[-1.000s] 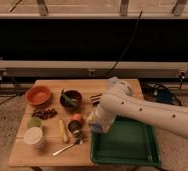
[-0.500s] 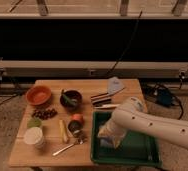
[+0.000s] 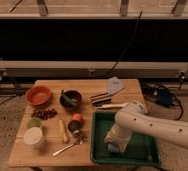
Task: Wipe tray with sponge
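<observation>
So the wooden table point(image 3: 52, 152) is pretty packed. The dark green tray point(image 3: 152, 154) fills the 4 o'clock corner, and the robot's gripper point(image 3: 115, 145) is down inside it on the left side. There's an orange bowl point(image 3: 38, 95) at 10 o'clock and a dark bowl point(image 3: 70, 99) around 12. A pale blue pointed piece point(image 3: 113, 85) sits at 1 o'clock. A dark red cluster point(image 3: 44, 114), could be grapes, is at 9, a white cup point(image 3: 33, 136) at 8, and a spoon point(image 3: 69, 146) at 6.

A single raised camera faces the bench point(image 3: 87, 86) from beyond its front edge, moderately far; the gripper point(image 3: 115, 146) sits near the front-right corner.
</observation>
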`<state>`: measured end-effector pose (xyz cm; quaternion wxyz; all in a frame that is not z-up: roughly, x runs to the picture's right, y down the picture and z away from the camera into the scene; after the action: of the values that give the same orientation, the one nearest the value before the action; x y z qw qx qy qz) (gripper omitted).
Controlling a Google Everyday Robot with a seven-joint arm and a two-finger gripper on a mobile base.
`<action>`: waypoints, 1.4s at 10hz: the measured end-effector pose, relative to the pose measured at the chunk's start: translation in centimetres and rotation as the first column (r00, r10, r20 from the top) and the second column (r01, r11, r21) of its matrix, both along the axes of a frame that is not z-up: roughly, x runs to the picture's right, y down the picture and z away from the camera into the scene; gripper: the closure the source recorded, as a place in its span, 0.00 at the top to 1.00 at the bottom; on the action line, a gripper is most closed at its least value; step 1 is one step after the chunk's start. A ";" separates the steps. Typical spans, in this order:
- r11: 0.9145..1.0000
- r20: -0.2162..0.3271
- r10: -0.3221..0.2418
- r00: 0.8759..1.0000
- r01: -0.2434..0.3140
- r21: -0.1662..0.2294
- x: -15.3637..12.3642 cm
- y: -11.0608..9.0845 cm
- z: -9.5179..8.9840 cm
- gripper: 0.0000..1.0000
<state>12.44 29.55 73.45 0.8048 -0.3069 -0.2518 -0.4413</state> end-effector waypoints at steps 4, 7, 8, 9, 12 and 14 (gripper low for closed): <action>0.999 -0.064 -0.034 0.997 0.033 -0.025 4.8 0.3 0.6 0.00; 0.999 -0.080 -0.048 0.996 0.046 -0.028 5.6 -0.3 1.9 0.00; 0.998 -0.074 -0.055 0.996 0.053 -0.023 5.2 -0.8 2.5 0.00; 0.998 -0.055 -0.068 0.996 0.068 -0.013 4.1 -1.8 3.4 0.00; 0.996 0.015 -0.092 0.996 0.092 0.023 -0.1 -3.6 4.0 0.00; 0.992 0.075 -0.121 0.990 0.118 0.038 -3.3 -4.1 3.8 0.00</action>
<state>9.16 25.49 77.26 0.7716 -0.2905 -0.2565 -0.5044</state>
